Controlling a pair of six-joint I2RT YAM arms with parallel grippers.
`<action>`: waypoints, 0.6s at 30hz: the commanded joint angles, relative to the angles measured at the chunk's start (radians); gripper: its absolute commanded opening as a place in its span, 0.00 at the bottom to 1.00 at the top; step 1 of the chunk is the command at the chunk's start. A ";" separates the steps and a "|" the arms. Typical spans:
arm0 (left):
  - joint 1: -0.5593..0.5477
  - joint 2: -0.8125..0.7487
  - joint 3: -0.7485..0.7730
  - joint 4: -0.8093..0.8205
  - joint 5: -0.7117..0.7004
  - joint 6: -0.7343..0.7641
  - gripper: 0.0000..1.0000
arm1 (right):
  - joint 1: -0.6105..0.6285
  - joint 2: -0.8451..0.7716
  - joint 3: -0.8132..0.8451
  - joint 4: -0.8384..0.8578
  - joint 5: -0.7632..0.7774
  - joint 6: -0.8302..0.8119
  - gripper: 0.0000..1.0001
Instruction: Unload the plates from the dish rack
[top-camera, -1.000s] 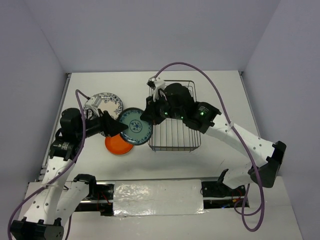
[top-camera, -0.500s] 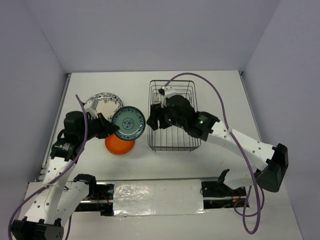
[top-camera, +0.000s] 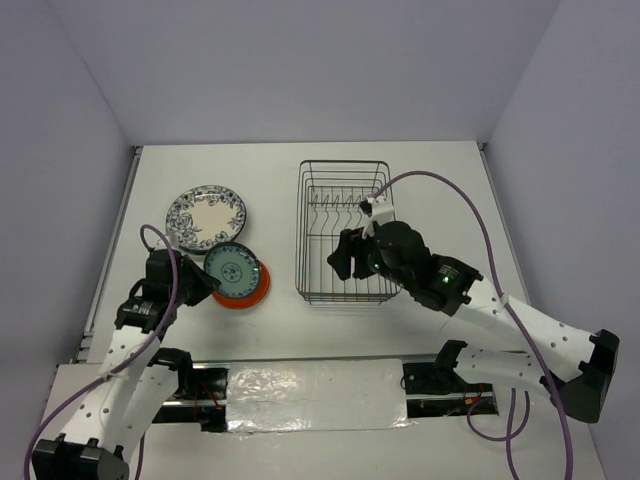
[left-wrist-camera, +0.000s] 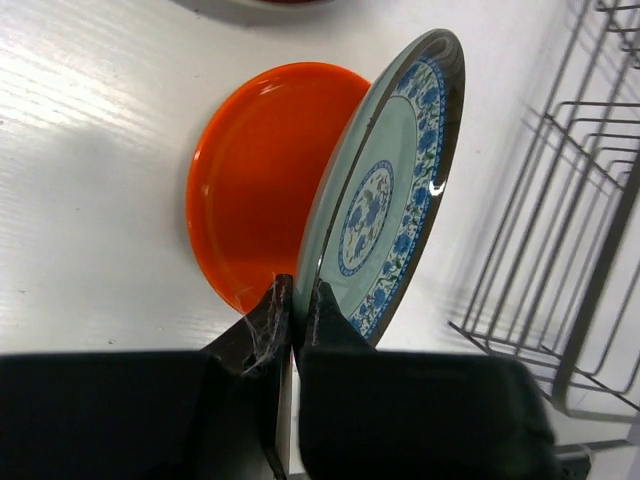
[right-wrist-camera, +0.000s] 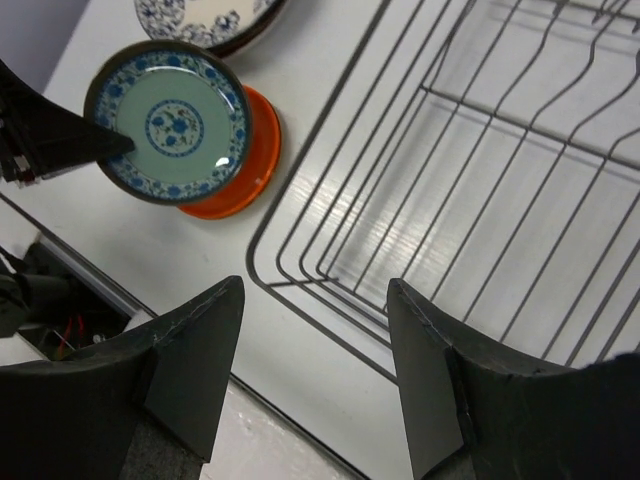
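Three plates are to the left of the rack (top-camera: 345, 230) in the top view. The floral plate (top-camera: 207, 217) is lying flat at the far left. The teal plate (top-camera: 232, 270) is overlapping the orange plate (top-camera: 257, 288) nearer the arms. The left gripper (top-camera: 207, 284) is reaching to the teal plate's left rim. The right gripper (top-camera: 345, 260) is hanging over the rack's near left part.

In the left wrist view, the left gripper (left-wrist-camera: 296, 300) is clamping the teal plate (left-wrist-camera: 385, 200) by its rim, its fingers (left-wrist-camera: 335, 312) nearly closed on the thin edge. The plate is tilting steeply over the orange plate (left-wrist-camera: 250, 190), which is lying flat on the table (left-wrist-camera: 90, 150); I cannot tell whether the two are touching. The rack (left-wrist-camera: 560, 250) is standing to the right, apart from both.

In the right wrist view, the right gripper (right-wrist-camera: 315, 340) is spreading its fingers (right-wrist-camera: 200, 345) wide and gripping nothing, hovering above the rack's (right-wrist-camera: 450, 150) near left corner. Beyond that corner, the teal plate (right-wrist-camera: 170, 120) is covering much of the orange plate (right-wrist-camera: 258, 165), and the floral plate (right-wrist-camera: 205, 15) is showing at the top edge.
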 joint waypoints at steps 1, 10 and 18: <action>0.005 0.017 -0.034 0.089 -0.020 -0.064 0.12 | -0.002 -0.042 -0.042 0.024 0.020 -0.003 0.67; 0.006 -0.004 -0.097 0.143 0.023 -0.098 0.64 | -0.002 -0.068 -0.083 0.008 0.014 0.003 0.67; 0.006 -0.051 0.050 -0.010 0.007 -0.012 1.00 | -0.002 -0.096 -0.074 -0.038 0.026 0.011 0.67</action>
